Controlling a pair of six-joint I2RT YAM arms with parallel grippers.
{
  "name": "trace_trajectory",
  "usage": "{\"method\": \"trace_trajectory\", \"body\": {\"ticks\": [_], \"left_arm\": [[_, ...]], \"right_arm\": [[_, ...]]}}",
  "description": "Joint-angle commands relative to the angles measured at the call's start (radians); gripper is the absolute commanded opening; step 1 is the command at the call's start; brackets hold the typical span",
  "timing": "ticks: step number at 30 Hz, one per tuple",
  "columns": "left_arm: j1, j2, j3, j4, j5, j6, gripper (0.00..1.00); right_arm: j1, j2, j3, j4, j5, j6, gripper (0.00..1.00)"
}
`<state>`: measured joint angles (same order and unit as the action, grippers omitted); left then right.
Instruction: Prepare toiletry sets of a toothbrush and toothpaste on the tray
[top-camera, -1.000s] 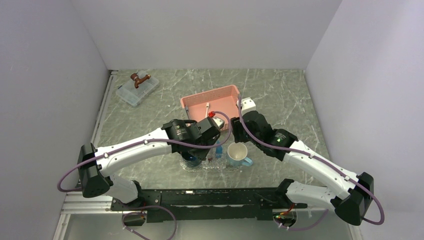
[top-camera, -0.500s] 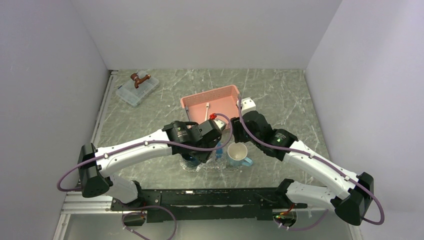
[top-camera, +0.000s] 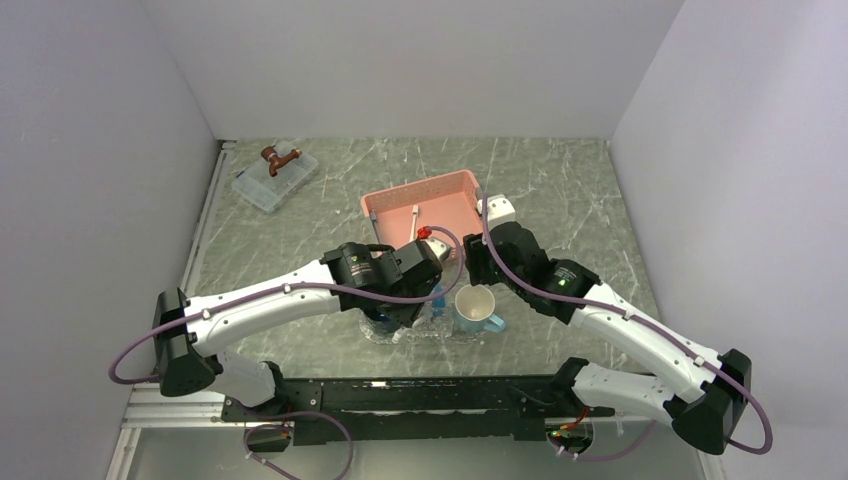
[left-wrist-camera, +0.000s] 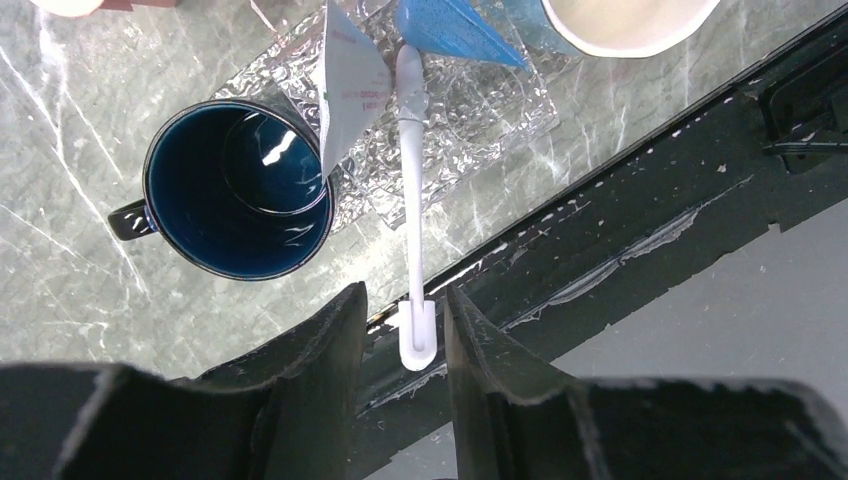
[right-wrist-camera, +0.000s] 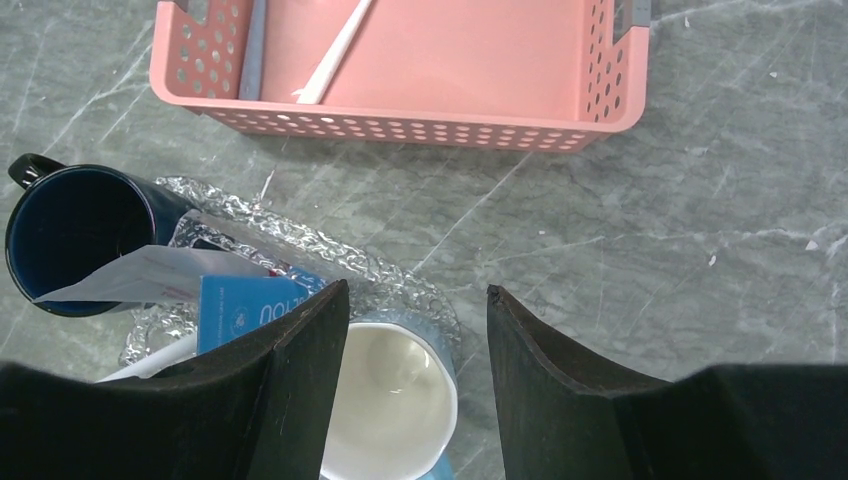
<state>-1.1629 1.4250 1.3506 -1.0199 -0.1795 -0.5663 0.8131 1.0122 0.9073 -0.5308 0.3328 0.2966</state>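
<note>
In the left wrist view a white toothbrush (left-wrist-camera: 410, 200) lies with its far end on the clear bumpy tray (left-wrist-camera: 480, 110) and its near end sticking up, short of the table edge. My left gripper (left-wrist-camera: 405, 295) is open around that near end, with a gap on each side. Two toothpaste tubes rest on the tray: one shows its blue face (left-wrist-camera: 450, 25), the other its pale face (left-wrist-camera: 350, 75) and leans on the dark blue mug (left-wrist-camera: 238, 190). My right gripper (right-wrist-camera: 413, 300) hangs open and empty above the light mug (right-wrist-camera: 390, 400). A second toothbrush (right-wrist-camera: 335, 45) lies in the pink basket (right-wrist-camera: 420, 125).
A light blue mug (top-camera: 478, 308) stands at the tray's right end and the dark blue mug (right-wrist-camera: 70, 235) at its left end. A clear lidded box (top-camera: 273, 180) sits at the far left. The black frame rail (left-wrist-camera: 640, 230) runs just beyond the table's near edge.
My left wrist has shifted slightly toward the near edge over the tray. The right arm has barely moved.
</note>
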Motion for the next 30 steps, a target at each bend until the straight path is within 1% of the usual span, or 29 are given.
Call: {"method": "trace_trajectory", "body": {"ticks": [1, 7, 10, 11, 15, 21, 25, 30], "left_arm": [[-0.009, -0.061, 0.055, -0.015, -0.044, -0.015, 0.41], [-0.009, -0.116, 0.064, -0.018, -0.093, -0.005, 0.51], [-0.009, -0.145, 0.062, -0.015, -0.121, 0.003, 0.58], [-0.009, -0.157, 0.06, -0.014, -0.131, 0.009, 0.61], [-0.009, -0.184, 0.058, -0.023, -0.155, 0.022, 0.67], [-0.005, -0.237, 0.023, -0.03, -0.209, 0.032, 0.77], [0.031, -0.295, -0.029, 0.001, -0.216, 0.047, 0.82], [0.116, -0.372, -0.109, 0.06, -0.177, 0.093, 0.82]], "right_arm": [[-0.003, -0.022, 0.024, -0.007, -0.014, 0.017, 0.56], [-0.002, 0.002, 0.085, -0.023, -0.026, 0.004, 0.57], [-0.003, 0.04, 0.146, -0.031, -0.038, -0.003, 0.58], [-0.004, 0.057, 0.163, -0.033, -0.046, -0.004, 0.59], [-0.003, 0.131, 0.243, -0.033, -0.076, -0.007, 0.61], [-0.006, 0.284, 0.384, -0.053, -0.13, -0.018, 0.63], [-0.019, 0.4, 0.474, -0.061, -0.166, -0.015, 0.63], [-0.044, 0.524, 0.57, -0.061, -0.222, -0.01, 0.64]]}}
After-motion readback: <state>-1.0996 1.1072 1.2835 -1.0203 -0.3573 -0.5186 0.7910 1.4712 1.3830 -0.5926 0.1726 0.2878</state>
